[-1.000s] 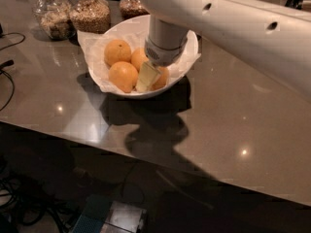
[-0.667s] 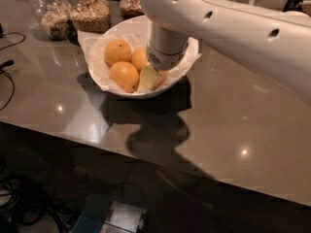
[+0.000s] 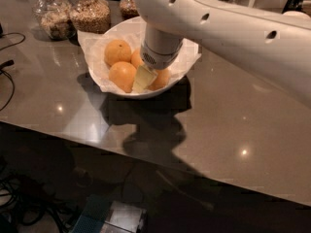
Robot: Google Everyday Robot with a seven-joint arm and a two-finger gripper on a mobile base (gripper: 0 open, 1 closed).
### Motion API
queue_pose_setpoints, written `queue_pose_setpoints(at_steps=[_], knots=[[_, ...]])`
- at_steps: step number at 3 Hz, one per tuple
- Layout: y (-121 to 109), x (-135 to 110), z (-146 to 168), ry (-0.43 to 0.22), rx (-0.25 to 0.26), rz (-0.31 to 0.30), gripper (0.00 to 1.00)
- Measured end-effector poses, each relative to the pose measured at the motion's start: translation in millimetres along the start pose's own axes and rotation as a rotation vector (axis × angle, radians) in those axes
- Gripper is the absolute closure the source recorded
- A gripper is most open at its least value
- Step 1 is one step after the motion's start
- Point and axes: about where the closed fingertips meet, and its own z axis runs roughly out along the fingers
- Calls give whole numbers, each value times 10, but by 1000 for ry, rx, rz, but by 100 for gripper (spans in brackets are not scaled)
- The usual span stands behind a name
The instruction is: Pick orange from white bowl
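Observation:
The white bowl (image 3: pixel 97 74), lined with crinkled white paper, stands at the back left of the dark counter and holds several oranges. My gripper (image 3: pixel 145 80) reaches down into the bowl from the big white arm (image 3: pixel 233 28) that crosses the top right of the camera view. It sits between the front orange (image 3: pixel 121 75) and an orange (image 3: pixel 162 78) at its right side, which the wrist partly hides. A third orange (image 3: pixel 118 51) lies at the back left of the bowl, and another (image 3: pixel 137 58) peeks out behind the wrist.
Glass jars of grains and nuts (image 3: pixel 90 13) stand right behind the bowl, with another jar (image 3: pixel 52 16) to their left. Black cables (image 3: pixel 7 69) lie at the counter's left edge. The counter's front edge (image 3: pixel 146 157) runs diagonally, with dark floor and equipment below.
The gripper stays down in the bowl at almost the same spot. The white arm link above it has swung a little and now sits slightly lower in the view.

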Motion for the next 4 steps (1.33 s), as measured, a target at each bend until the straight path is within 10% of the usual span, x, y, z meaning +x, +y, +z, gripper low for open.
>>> queue_pose_setpoints(at_steps=[4], knots=[[16,-37,152,28,-28,-75,26]])
